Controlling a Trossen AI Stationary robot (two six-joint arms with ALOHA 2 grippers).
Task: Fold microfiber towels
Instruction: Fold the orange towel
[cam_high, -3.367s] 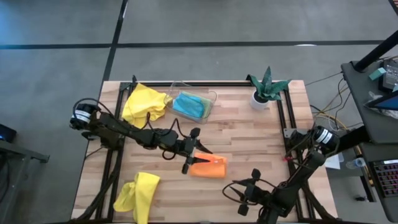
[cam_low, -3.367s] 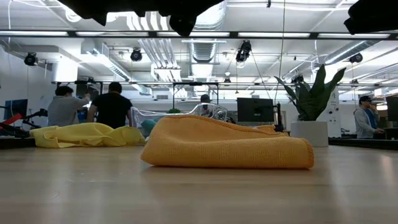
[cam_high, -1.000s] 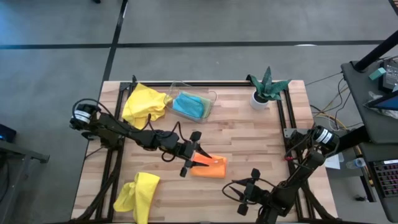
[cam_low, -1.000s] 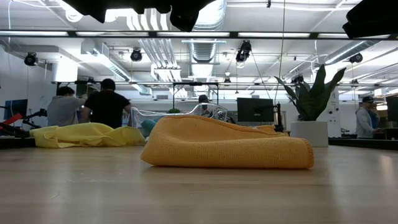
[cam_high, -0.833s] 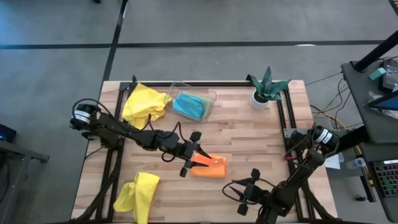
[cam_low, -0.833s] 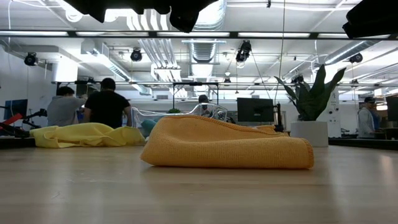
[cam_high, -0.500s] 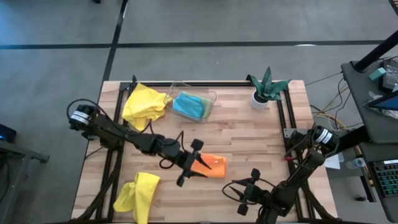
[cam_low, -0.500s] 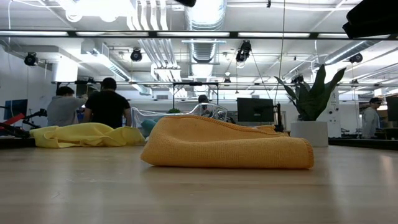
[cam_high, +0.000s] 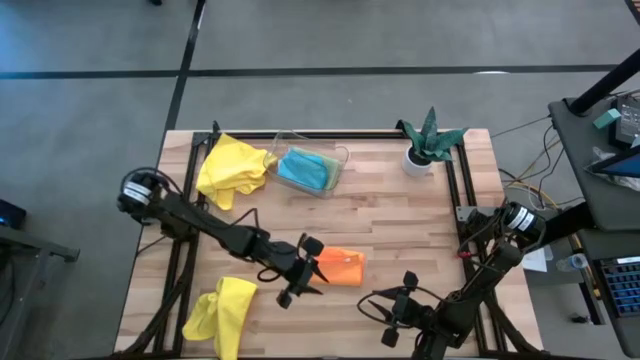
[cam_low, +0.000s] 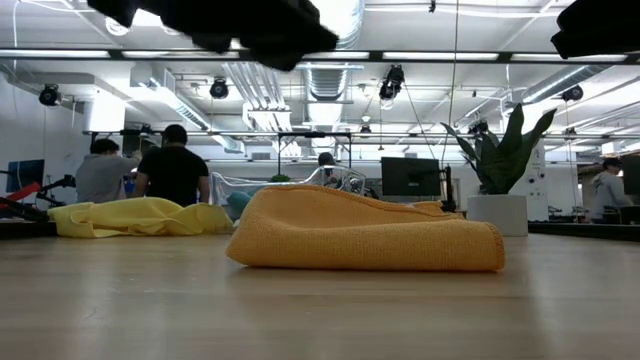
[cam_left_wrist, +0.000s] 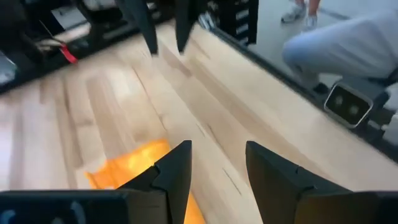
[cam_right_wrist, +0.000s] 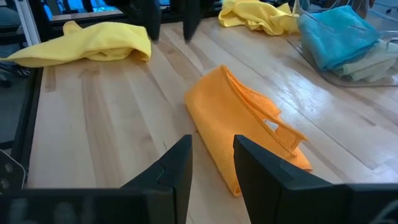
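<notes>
The folded towel (cam_high: 341, 267) is plain orange. Two crumpled towels (cam_high: 232, 166) (cam_high: 222, 313) are bright yellow — no pattern. A turquoise towel (cam_high: 305, 168) lies in the clear tray (cam_high: 342, 155). The table (cam_high: 400, 220) is pale striped wood.

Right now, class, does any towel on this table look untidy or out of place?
Yes. Two yellow towels lie crumpled, one at the far left corner, one at the near left edge. The orange towel is folded but loose, a flap sticking up. The turquoise towel sits in the clear tray.
</notes>
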